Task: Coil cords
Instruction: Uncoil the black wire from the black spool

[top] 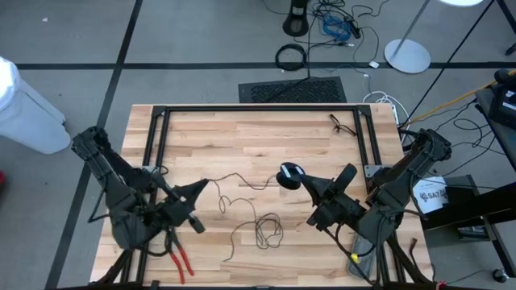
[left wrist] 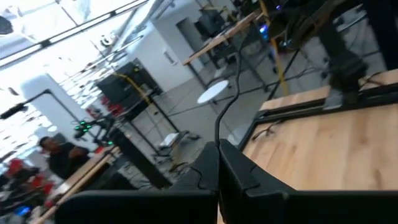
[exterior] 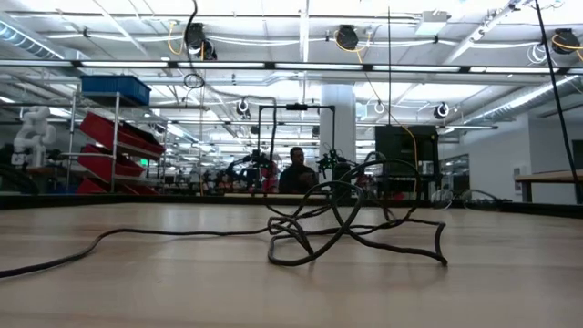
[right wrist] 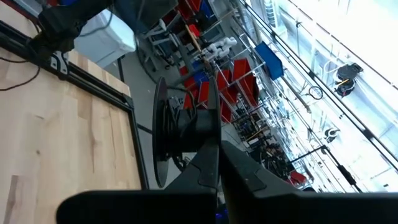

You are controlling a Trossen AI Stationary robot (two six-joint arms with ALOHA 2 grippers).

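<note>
A thin black cord lies loose across the middle of the wooden worktop. One end of it sits at the left end effector, which is high over the left side of the worktop. Its two fingers are pressed together, and in the left wrist view the cord rises right from between the closed tips, so it is pinched there.

From that end the cord snakes to the right. A part of it bunches into a messy tangle near the front edge of the worktop, between the two arms. In the low view the tangle stands up in loops off the wood, with a long tail running off to the left.

The cord's small round puck is at the right end effector, just to its left. In the right wrist view the puck stands on edge right at the tips of the closed fingers. They look clenched on it.

Red-handled pliers lie near the front left corner, just in front of the left end effector. A second short cord lies at the far right of the worktop, well apart from both arms.
</note>
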